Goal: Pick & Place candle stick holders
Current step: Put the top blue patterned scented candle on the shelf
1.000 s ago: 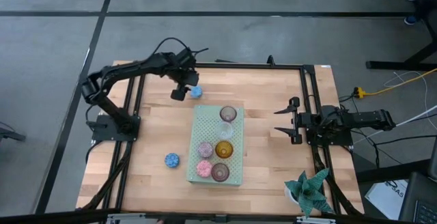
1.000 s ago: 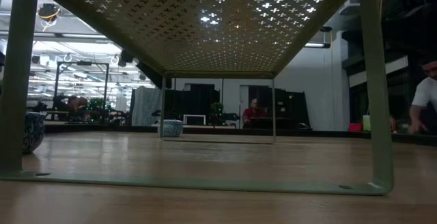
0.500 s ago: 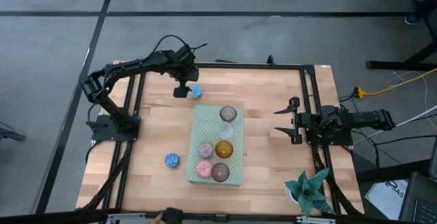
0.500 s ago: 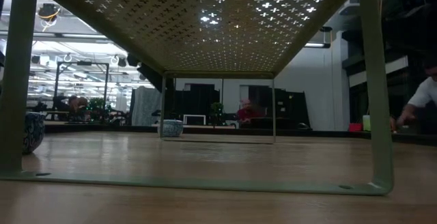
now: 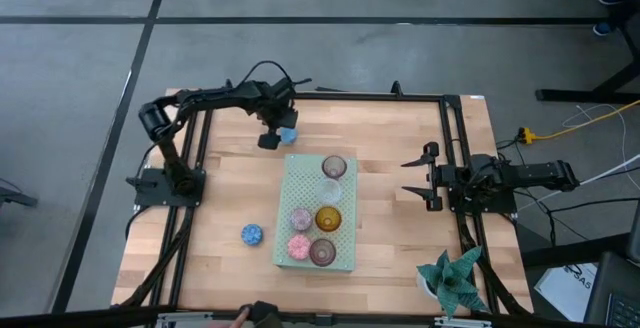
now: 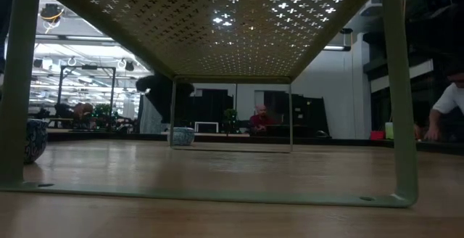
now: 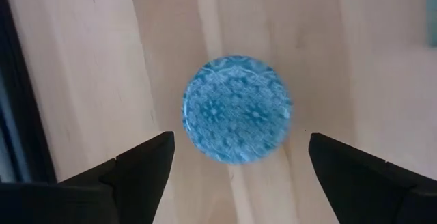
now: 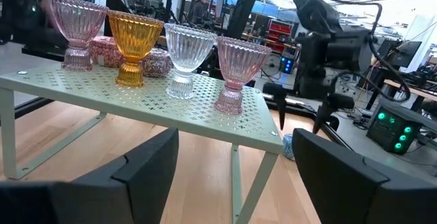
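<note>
A blue glass cup (image 5: 288, 135) stands on the table beyond the far end of the pale green board (image 5: 343, 255). My left gripper (image 5: 270, 136) hangs open just above it. In the left wrist view its fingers stand on either side of the cup (image 7: 236, 108) without touching. Several cups stand on the board: mauve (image 5: 334, 167), clear (image 5: 331, 190), amber (image 5: 328, 218), two pink and a brownish one (image 5: 322, 252). A second blue cup (image 5: 251, 234) stands on the table left of the board. My right gripper (image 5: 420, 178) waits open at the table's right side.
A green paper-like plant in a white pot (image 5: 452, 280) stands at the near right corner. Black frame rails (image 5: 450, 148) run along the table's sides. The board stands on legs (image 6: 400, 122), with space beneath it. People show in the room beyond the table (image 6: 446, 111).
My left gripper has shifted slightly toward the table's right edge and come down over the far blue cup, and its arm has swung. The cup has stayed in place.
</note>
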`<state>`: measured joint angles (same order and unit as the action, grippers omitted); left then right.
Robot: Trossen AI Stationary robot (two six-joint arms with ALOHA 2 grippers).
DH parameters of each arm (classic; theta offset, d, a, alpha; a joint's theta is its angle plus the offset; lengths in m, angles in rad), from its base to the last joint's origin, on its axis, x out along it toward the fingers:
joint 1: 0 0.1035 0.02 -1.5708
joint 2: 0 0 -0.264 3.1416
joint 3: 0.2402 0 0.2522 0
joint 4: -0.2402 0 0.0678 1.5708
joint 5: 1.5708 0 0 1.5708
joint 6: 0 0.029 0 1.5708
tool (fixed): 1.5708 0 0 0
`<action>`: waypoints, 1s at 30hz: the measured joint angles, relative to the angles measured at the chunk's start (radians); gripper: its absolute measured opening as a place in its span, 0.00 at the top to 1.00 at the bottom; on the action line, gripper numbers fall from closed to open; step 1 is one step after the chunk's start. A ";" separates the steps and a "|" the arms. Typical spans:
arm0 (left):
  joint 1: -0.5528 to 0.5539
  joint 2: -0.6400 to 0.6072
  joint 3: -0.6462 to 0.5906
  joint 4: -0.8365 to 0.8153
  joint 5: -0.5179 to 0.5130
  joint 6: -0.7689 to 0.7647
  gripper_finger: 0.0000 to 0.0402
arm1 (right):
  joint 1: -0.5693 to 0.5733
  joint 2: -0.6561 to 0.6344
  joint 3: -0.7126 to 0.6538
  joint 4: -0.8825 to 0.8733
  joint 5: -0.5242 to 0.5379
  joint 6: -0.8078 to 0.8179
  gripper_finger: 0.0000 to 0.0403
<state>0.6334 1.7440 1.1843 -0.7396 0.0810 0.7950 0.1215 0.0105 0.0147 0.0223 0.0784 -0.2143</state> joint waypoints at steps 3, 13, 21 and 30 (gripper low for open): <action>0.001 0.036 0.000 0.033 -0.001 0.000 0.16 | 0.000 0.000 0.000 0.000 0.000 0.000 0.28; -0.004 0.090 0.000 0.116 0.001 0.028 0.16 | 0.000 0.000 0.000 0.000 0.000 0.000 0.28; -0.005 0.109 0.000 0.119 0.008 0.030 0.17 | 0.000 0.000 0.000 0.000 0.000 0.000 0.28; -0.004 0.112 0.000 0.148 0.027 -0.001 0.30 | 0.000 0.000 0.000 0.000 0.000 0.000 0.28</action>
<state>0.6298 1.8557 1.1843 -0.5921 0.1081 0.7937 0.1217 0.0105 0.0151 0.0223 0.0782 -0.2142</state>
